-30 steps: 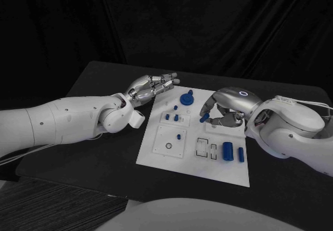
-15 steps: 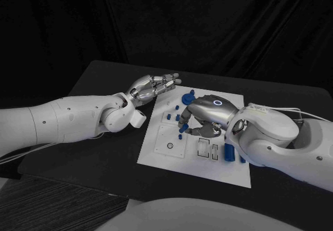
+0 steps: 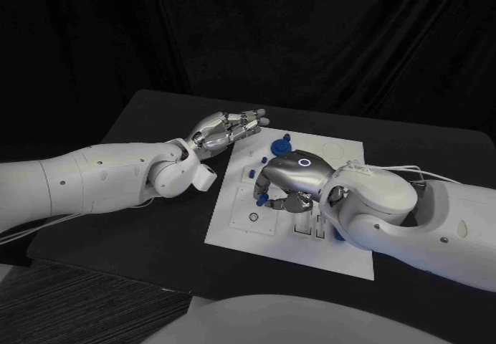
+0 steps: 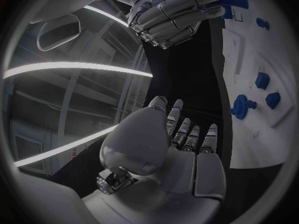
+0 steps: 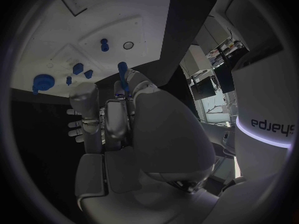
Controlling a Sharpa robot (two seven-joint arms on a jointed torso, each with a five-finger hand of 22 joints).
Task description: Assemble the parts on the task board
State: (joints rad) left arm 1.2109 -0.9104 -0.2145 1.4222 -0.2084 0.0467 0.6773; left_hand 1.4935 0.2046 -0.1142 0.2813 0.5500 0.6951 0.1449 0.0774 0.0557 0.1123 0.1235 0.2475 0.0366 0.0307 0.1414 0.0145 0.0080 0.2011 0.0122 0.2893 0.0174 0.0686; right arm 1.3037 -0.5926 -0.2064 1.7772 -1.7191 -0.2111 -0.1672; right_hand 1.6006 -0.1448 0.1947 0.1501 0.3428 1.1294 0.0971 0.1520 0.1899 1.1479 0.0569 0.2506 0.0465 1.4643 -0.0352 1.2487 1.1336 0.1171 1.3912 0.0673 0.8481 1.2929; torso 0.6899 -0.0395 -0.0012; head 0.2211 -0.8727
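Right hand (image 3: pixel 281 185) well above the board's (image 3: pixel 346 256) middle, fingers curled, pinching 1 slim blue peg (image 5: pixel 123 74) upright between fingertips; peg tip clear of the fingers in the right wrist view, also seen as a blue sliver (image 3: pixel 264 196) at the hand's near side in the head view. The peg does not touch the board.

Left hand (image 3: pixel 226 129) raised just off the board's far left corner, holding nothing, fingers straight and close together, slightly apart at the tips (image 4: pixel 187 134).

Board white, rectangular, lying flat mid-table (image 3: pixel 145 122), with raised square plates and cut-out slots. 1 round blue knob (image 3: pixel 277 147) standing near the far edge, just beyond the right hand. 2 small blue stubs (image 3: pixel 251 173) left of the hand. 1 dark ring hole (image 3: pixel 251 217) on the near-left plate. 1 blue bar (image 3: pixel 338 233) partly hidden beside the right forearm. In the right wrist view, 5 loose blue pieces on the board besides the held peg.
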